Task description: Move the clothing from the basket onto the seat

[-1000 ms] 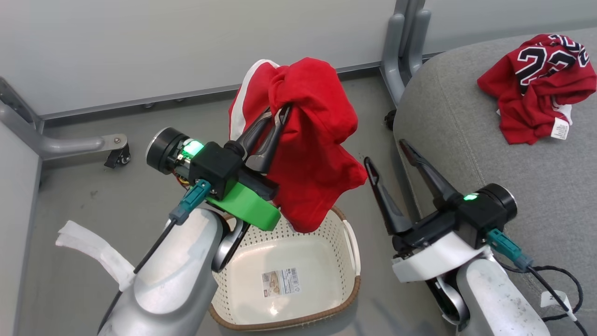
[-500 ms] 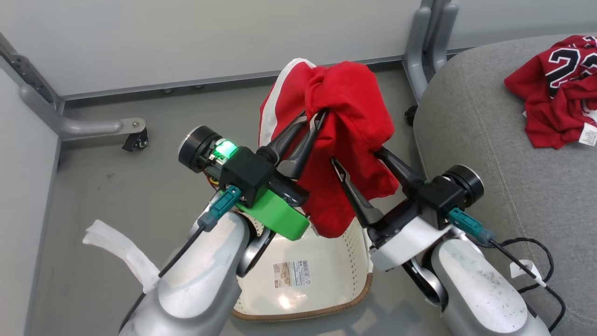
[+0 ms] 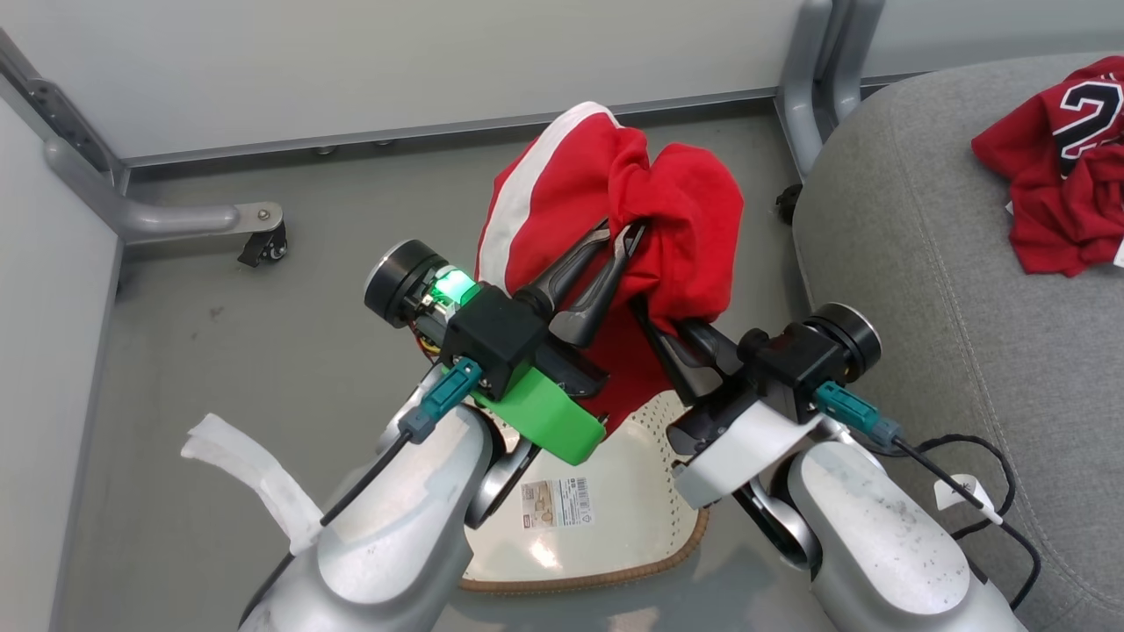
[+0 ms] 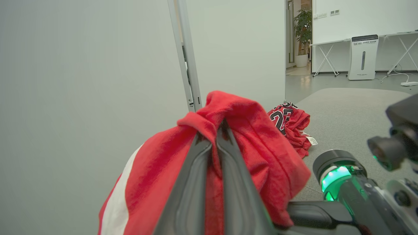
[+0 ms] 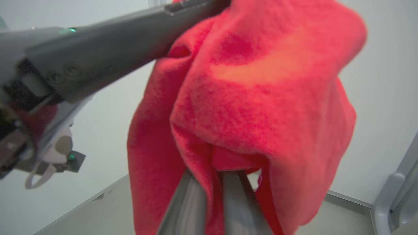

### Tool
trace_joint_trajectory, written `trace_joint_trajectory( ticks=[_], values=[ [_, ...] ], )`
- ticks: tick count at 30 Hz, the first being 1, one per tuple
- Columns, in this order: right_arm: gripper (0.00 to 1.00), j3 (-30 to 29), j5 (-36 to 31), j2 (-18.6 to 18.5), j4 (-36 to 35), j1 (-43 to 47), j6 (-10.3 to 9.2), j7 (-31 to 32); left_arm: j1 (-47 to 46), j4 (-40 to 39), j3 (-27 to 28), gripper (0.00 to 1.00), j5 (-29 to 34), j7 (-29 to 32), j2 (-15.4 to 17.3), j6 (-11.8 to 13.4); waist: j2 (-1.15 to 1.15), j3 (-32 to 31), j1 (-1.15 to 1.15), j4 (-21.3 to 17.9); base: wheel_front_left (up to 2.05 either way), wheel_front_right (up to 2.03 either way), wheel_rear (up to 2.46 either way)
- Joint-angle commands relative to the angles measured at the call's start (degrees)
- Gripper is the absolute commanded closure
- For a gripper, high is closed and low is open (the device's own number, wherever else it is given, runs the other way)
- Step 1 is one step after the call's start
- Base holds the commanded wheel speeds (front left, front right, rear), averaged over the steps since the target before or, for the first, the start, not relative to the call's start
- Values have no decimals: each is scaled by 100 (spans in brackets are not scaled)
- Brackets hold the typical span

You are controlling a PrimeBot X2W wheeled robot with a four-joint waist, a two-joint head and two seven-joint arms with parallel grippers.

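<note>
1. Head view: left hand (image 3: 619,233) is clamped on the red garment (image 3: 685,211), above the basket (image 3: 615,575).
2. Beside it, right hand (image 3: 667,326), apart a second ago, now pinches the garment's 5 o'clock fold.
3. At 2 o'clock, jersey (image 3: 1062,202) lies on the seat (image 3: 922,307); letting go with the left hand seems next.

Pale grey partition panels (image 3: 395,61) enclose me on a smooth grey floor (image 3: 219,369); one stands on a metal foot (image 3: 189,219) with a caster (image 3: 266,250). Beyond them are a potted plant (image 4: 302,39), a white floor-standing appliance (image 4: 362,57) and a white folding table (image 4: 329,41).
</note>
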Motion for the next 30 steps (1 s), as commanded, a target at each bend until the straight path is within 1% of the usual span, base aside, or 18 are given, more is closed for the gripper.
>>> trace_joint_trajectory(
  ticks=[1,10,11,12,24,30],
  values=[
    [100,-2,37,-6,-14,19,-4,-13,-13,8,5,100,-47,-20,-26,-20,0,3,0,-7,0,0,0],
    [100,-2,50,-11,17,80,-4,-13,-8,36,61,100,-20,-20,-35,-33,0,11,0,-48,0,0,0],
    [100,-7,49,-9,17,79,-4,-13,-8,32,75,48,-9,-20,-35,-34,0,16,0,-54,0,0,0],
    [100,-14,51,-9,17,78,-4,-13,-6,35,83,0,6,-20,-38,-34,0,19,0,-57,0,0,0],
    [100,-113,36,-15,3,98,-4,-13,32,76,153,0,118,-19,-57,-30,0,61,0,-100,0,0,0],
    [100,-240,0,12,-8,144,-4,-13,75,84,183,0,191,-12,-40,-26,0,108,0,-238,0,0,0]
  ],
)
